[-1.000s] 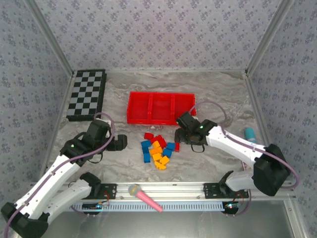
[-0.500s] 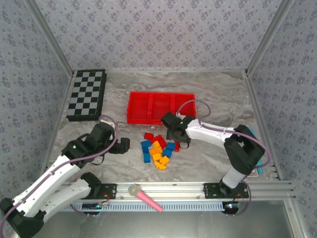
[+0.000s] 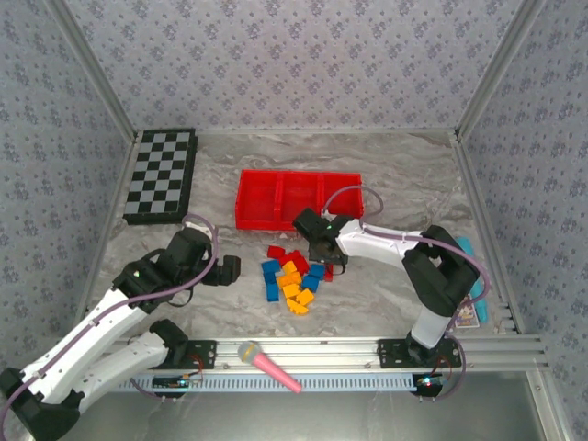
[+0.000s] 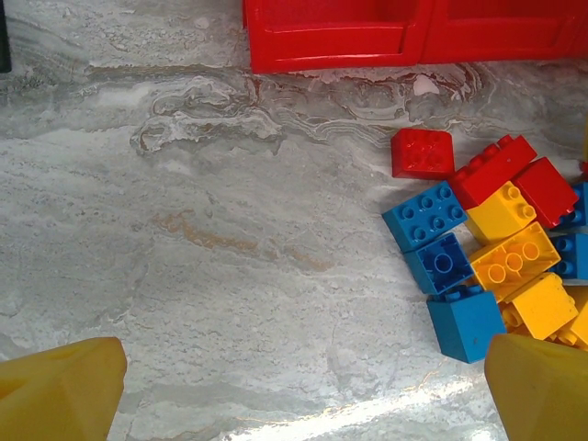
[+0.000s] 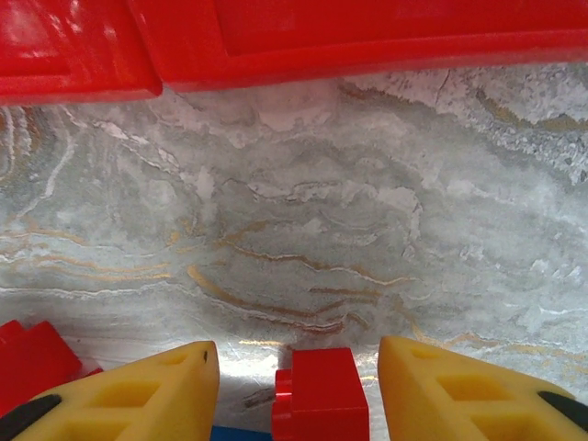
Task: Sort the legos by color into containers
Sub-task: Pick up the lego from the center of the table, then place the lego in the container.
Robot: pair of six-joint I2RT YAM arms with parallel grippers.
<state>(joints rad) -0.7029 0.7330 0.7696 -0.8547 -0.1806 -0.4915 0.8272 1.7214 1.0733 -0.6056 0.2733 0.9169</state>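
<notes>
**Enclosure and Work Surface**

Three walls (image 3: 294, 64) stand at the rear, left and right. All carry grey-lilac wallpaper with a small repeating floral motif. Metal posts (image 3: 494, 72) run up the rear corners. The table (image 3: 413, 175) top is grey, marble-effect. A metal rail (image 3: 349, 347) edges its near side. Lighting is even, with faint glare (image 4: 367, 409) on the top.

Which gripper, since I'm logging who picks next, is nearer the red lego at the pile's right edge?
Right. The right gripper straddles that red lego, one of its fingers on each side; the left gripper sits open beyond the pile's left side.
</notes>
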